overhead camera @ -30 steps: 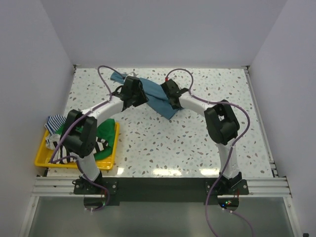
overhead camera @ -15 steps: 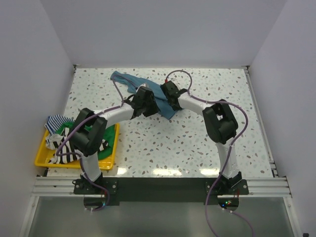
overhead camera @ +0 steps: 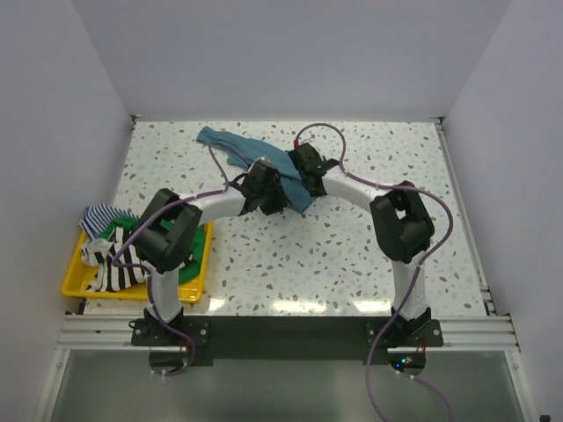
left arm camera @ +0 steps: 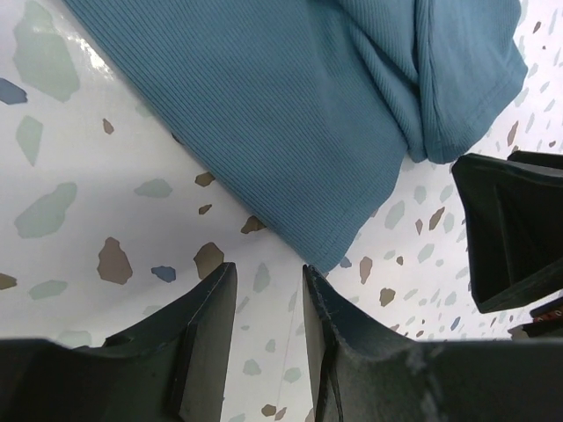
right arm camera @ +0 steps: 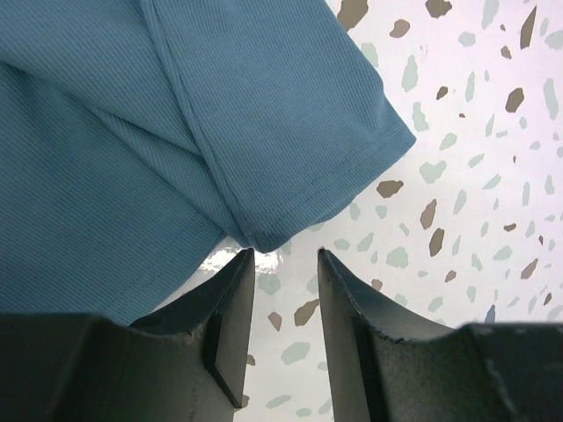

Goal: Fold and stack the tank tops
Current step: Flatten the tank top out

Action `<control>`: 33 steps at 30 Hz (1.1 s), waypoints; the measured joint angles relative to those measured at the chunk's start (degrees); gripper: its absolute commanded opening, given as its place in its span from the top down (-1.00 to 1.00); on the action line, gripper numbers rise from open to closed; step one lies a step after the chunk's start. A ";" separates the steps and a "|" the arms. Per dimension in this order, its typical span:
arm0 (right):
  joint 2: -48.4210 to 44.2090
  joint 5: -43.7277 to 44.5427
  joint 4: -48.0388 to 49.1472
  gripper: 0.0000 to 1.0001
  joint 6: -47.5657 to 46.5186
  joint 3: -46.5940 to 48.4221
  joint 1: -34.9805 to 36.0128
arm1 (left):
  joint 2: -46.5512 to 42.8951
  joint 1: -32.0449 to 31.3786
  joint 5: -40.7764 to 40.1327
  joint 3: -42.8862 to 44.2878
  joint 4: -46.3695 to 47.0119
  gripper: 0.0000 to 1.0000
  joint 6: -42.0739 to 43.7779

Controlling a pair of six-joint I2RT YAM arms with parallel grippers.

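Left arm has moved a short way right and nearer from over the middle of the cloth, so the left gripper (overhead camera: 269, 190) now sits just beside the right gripper (overhead camera: 302, 176). Top view: teal tank top (overhead camera: 225, 141) lies rumpled on the far side of the speckled table (overhead camera: 352, 255), with both grippers over its near-right corner. Left wrist view: jaws parted and empty, bare table in the gap. The hem corner lies just ahead of one fingertip, not between them. Right wrist view: jaws parted and empty, with a folded corner of the top at the tip of one finger, outside the gap. Risks: closing from here likely catches only the hem edge, or nothing, and the cloth slips. Grippers this near each other may knock together.
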 measured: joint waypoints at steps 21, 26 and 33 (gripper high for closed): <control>5.05 -0.66 4.24 1.00 -3.65 0.02 -0.17 | 3.19 -2.29 -0.17 0.87 1.64 0.10 -5.03; 4.83 -2.49 2.51 1.00 -1.86 0.79 -0.37 | 3.91 -3.13 -1.70 2.08 1.25 0.16 -5.42; -0.63 -6.05 -4.55 1.00 1.86 4.61 -0.63 | 4.94 -3.41 -7.15 5.03 -3.93 0.62 -6.25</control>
